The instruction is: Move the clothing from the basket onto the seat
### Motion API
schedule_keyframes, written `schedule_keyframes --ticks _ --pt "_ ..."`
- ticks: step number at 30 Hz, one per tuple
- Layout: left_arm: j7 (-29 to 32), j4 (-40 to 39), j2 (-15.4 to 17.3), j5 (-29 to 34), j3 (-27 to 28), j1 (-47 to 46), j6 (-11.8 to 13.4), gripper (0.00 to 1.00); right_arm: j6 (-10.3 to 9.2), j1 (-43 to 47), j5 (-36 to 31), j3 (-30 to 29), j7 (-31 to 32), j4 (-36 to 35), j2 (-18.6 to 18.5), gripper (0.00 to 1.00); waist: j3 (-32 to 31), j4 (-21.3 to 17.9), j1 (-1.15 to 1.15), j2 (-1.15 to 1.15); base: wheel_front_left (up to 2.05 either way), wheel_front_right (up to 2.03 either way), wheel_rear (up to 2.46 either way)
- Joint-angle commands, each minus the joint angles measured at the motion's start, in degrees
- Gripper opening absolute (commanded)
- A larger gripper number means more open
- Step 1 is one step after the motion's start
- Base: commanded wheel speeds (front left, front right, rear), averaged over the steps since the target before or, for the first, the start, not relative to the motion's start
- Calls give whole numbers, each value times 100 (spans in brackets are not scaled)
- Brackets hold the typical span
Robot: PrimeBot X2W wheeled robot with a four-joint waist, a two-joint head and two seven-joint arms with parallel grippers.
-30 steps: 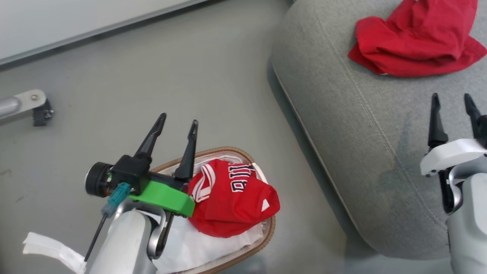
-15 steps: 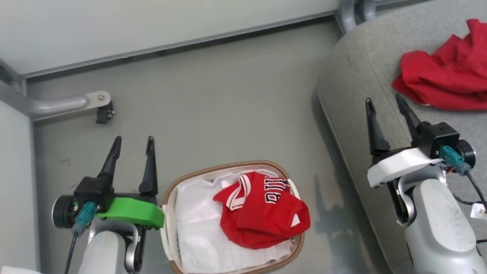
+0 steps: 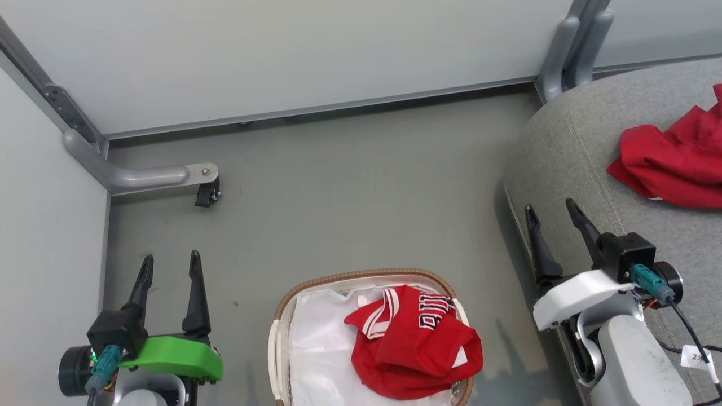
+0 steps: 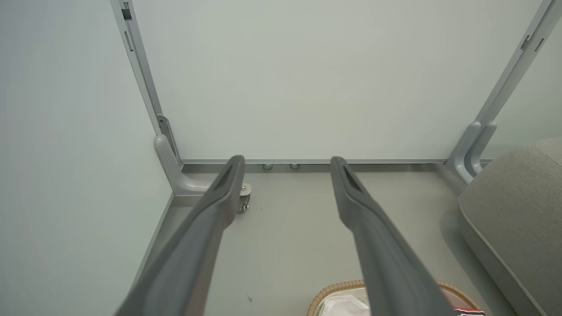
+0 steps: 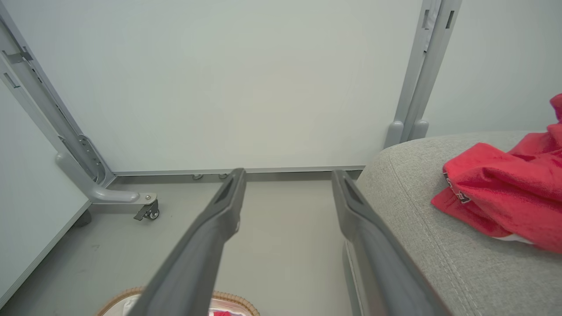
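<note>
Progress stands at about half by our reading: one piece of the clothing is across and one is not. The red garment (image 3: 674, 163) lies crumpled on the seat (image 3: 569, 152), set well in from the cushion's rounded left edge, with bare grey fabric and the stitched seam between it and that edge. We count that piece as delivered.

The jersey (image 3: 417, 344), red with black white-edged letters and striped collar trim, is still bunched in the basket (image 3: 338, 278). It sits against the basket's right side, on top of the white cloth liner (image 3: 316, 349), which lies bare across the left half. The basket stands on the floor (image 3: 350, 186), near the seat's left edge but apart from it.

Neither arm has hold of anything. Our left gripper (image 3: 171, 256) hangs over the floor well to the left of the basket, its two fingers spread wide with nothing between them. Our right gripper (image 3: 550, 205) hangs at the seat's left edge, equally spread and empty. No finger touches cloth in either wrist view.

What is left, as we judge it, is one pick and one carry. An arm must reach down into the basket, close on a fold of the jersey, lift it over the seat's edge and let it go on the cushion. The jersey rests directly on the liner, so we think the grasp should take red cloth alone, or the liner may come up with it.
</note>
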Motion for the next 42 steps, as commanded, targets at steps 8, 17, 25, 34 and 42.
schedule_keyframes --ticks 8,17,25,34,42 --pt "-3 -46 2 -93 39 382 48 100 -7 380 5 79 -11 60 -20 100 -367 21 0 0 0 0 0" --pt "-3 -15 2 -187 -10 448 54 100 -6 424 69 128 -11 90 -18 100 -351 -61 0 0 0 0 0" --pt "-3 134 3 -245 -311 158 17 100 -6 149 51 120 -11 -52 -18 100 35 -264 0 0 0 0 0" --pt "-3 576 6 -530 -825 -434 -18 100 -6 -314 221 307 -11 -430 -17 100 860 -727 0 0 0 0 0" --pt "-4 1166 12 -775 -1445 -1140 -27 100 -6 -764 410 555 -11 -798 -13 100 1645 -1159 0 0 0 0 0"
